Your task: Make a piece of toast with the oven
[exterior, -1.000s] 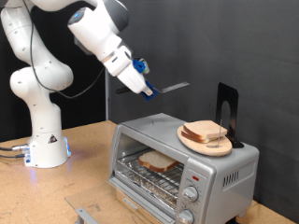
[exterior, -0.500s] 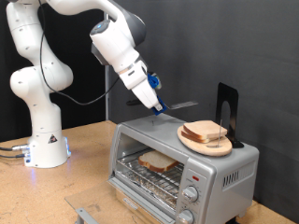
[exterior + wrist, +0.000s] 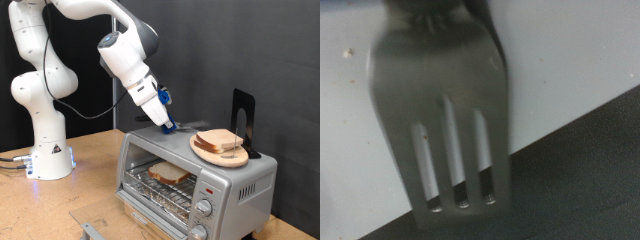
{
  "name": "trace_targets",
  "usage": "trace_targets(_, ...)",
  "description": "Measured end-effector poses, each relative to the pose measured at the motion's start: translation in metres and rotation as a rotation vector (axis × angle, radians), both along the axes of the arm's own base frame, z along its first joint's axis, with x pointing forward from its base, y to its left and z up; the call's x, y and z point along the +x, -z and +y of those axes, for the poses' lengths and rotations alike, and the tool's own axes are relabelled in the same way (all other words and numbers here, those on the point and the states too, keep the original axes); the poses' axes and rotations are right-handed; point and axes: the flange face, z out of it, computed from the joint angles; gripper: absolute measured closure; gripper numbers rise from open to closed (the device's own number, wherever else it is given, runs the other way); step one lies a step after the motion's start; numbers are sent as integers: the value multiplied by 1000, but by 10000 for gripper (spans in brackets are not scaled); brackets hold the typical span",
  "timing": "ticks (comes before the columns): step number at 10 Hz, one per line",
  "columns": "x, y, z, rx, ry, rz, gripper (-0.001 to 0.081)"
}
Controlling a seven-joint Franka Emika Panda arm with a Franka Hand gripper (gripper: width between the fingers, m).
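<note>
The silver oven (image 3: pixel 243 178) stands on the wooden table at the exterior view's lower right. The piece of toast (image 3: pixel 172 172) lies on the wire rack inside it. My gripper (image 3: pixel 163 108) is above the oven's top, at its left rear, and is shut on the handle of a slotted metal spatula (image 3: pixel 186 127). The blade lies low over the oven's top and points at the wooden plate (image 3: pixel 206 153) with a pile of bread slices (image 3: pixel 222 141). In the wrist view the spatula blade (image 3: pixel 440 110) fills the frame above the oven's pale top (image 3: pixel 570 60).
A black upright stand (image 3: pixel 243 110) is behind the plate on the oven. The arm's white base (image 3: pixel 45 155) sits at the exterior view's left on the table. The handle of the oven's open glass door shows at the exterior view's bottom edge.
The gripper has moved down and towards the exterior view's right with the spatula. The blade has dropped from well above the oven to just over its top, next to the plate.
</note>
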Motion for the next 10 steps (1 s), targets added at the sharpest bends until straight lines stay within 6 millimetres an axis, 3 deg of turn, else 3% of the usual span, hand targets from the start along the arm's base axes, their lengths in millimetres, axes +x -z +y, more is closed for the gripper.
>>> trace_targets(1,0,0,-1,5,-2,-11,124)
trace_targets(2,0,0,-2,12,0,-22,124)
trace_targets(3,1,-3,-3,22,0,-33,22)
trace_targets(8,-5,-41,-25,28,21,-102,-3)
trace_targets(10,-5,-38,-26,64,39,-97,-3)
